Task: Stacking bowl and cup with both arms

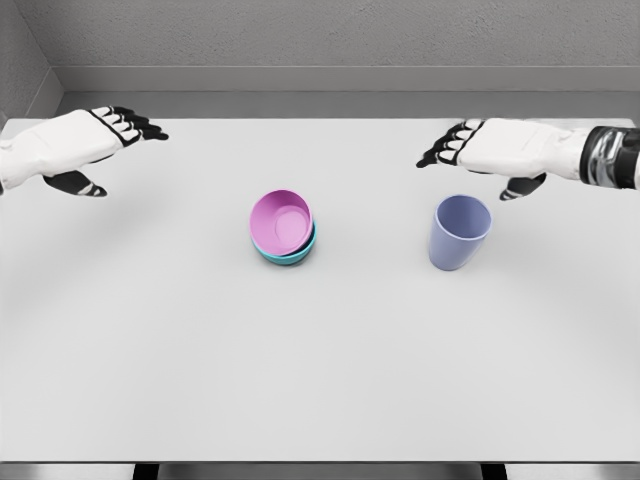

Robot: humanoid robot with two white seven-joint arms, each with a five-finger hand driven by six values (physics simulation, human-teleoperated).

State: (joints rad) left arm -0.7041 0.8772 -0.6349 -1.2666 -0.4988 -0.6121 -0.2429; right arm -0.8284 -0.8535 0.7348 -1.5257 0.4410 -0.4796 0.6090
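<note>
**Bowls nested, cup waiting on the right**

From my seat I see both hands hanging above the far half of the table (pixel 320 400), holding nothing. My left hand (pixel 95 140) sits at the far left with its fingers stretched out flat and thumb dropped below the palm. My right hand (pixel 490 150) mirrors it at the far right, fingers extended and relaxed, just beyond and above the cup (pixel 460 232). I read that as the ready pose for a reach: the right hand is the nearer one to the cup.

The pink bowl (pixel 282 221) rests inside the teal bowl (pixel 295 254) near the table's middle, so that stack looks done. The pair appears to tilt toward me, though from this angle I can't be sure. The lilac cup stands upright, well apart to the right of the bowls, mouth open; I judge it goes into the pink bowl next.

The table is plain pale grey and matte. Behind it runs a grey wall (pixel 330 40), with a corner at the upper left.
</note>
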